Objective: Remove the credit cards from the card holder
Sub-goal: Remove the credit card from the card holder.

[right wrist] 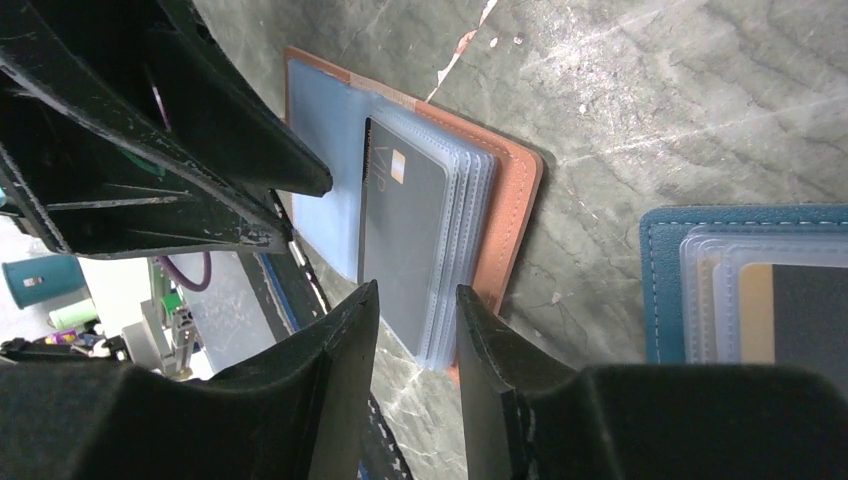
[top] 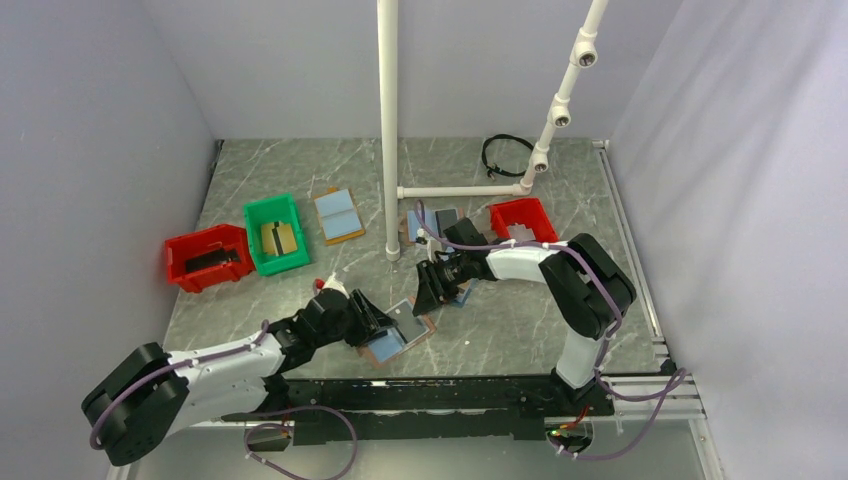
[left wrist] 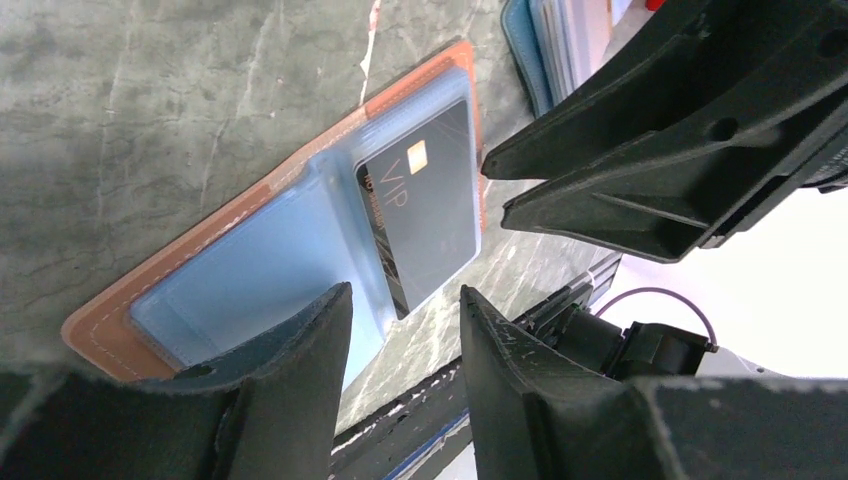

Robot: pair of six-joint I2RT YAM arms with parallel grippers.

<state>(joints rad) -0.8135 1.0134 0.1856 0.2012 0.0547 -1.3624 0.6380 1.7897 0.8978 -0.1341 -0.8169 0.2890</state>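
On the grey marble table [top: 520, 320], the flat tan-rimmed card holder [top: 400, 330] with light blue sleeves lies open between both claws. The left claw [left wrist: 405, 295] and the right claw [right wrist: 417, 292] are spread and pinch nothing. A dark grey credit card [left wrist: 425, 215] sits in its sleeve, and any cards under it are hidden. Beside the right claw, a navy-rimmed holder [right wrist: 660, 280] is cut off.

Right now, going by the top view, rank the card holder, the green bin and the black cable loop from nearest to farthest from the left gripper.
1. card holder: front centre, right at the left gripper.
2. green bin: back and to the left.
3. black cable loop: far back, to the right.
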